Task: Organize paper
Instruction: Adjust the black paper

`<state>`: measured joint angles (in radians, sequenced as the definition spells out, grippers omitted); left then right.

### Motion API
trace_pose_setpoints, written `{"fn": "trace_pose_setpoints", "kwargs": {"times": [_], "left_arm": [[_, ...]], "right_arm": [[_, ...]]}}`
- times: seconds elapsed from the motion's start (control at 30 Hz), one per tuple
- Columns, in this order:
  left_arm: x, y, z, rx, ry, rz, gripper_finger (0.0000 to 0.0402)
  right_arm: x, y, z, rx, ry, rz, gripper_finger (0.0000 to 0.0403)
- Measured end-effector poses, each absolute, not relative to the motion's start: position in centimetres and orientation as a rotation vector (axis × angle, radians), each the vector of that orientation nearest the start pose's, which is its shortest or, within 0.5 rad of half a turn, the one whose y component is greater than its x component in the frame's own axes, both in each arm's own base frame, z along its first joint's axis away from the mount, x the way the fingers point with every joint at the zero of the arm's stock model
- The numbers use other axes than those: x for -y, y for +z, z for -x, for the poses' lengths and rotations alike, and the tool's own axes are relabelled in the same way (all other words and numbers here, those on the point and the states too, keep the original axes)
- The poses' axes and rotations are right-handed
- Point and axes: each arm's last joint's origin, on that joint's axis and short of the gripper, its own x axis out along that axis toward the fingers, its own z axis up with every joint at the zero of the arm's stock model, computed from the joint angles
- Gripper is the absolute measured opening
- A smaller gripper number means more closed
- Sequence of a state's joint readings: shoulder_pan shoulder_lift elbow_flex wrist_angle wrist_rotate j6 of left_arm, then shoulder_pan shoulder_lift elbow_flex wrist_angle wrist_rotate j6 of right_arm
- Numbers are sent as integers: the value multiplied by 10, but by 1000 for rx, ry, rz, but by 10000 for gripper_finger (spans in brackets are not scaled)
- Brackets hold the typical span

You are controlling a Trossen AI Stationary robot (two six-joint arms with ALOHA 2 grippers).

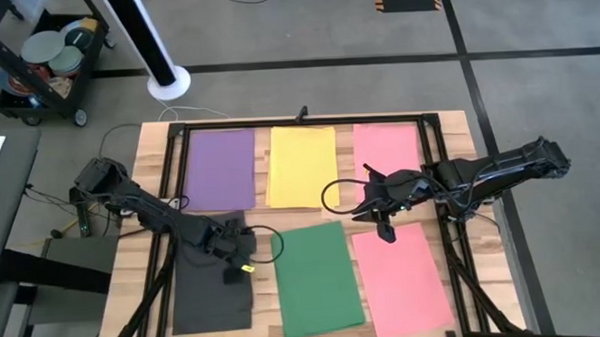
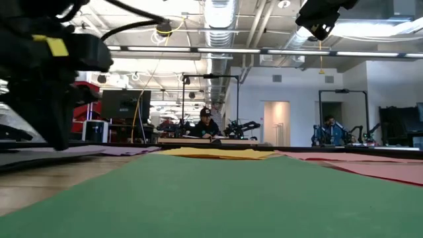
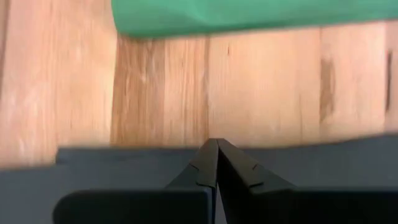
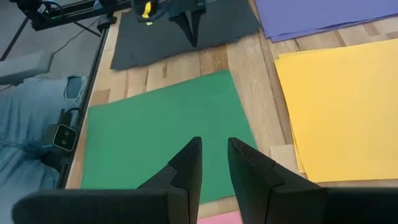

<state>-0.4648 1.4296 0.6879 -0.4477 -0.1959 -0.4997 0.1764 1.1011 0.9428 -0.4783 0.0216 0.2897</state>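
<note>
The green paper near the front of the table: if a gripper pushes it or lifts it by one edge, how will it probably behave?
The green paper looks like one thin sheet lying flat on the wooden table, so it would probably droop when lifted by an edge. Pushed, it likely slides or buckles. It seems very light.

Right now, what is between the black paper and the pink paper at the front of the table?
The green paper lies between the black paper and the front pink paper, with strips of bare wooden table on either side. The high view shows this best.
</note>
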Motion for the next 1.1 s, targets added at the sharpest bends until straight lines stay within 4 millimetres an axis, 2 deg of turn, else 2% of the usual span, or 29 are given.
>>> {"fn": "trace_pose_setpoints", "kwargs": {"times": [0.2,0.5,0.83,1.1], "left_arm": [[102,165,-226,-1088,5,40,0],[95,165,-238,-1044,-11,106,0],[94,137,-247,-1169,-28,143,0],[102,139,-254,-1208,-95,151,0]], "right_arm": [[-40,302,-226,-650,57,-216,77],[-39,302,-226,-649,50,-212,77],[-39,302,-226,-649,50,-211,77],[-39,302,-226,-649,50,-212,77]]}}
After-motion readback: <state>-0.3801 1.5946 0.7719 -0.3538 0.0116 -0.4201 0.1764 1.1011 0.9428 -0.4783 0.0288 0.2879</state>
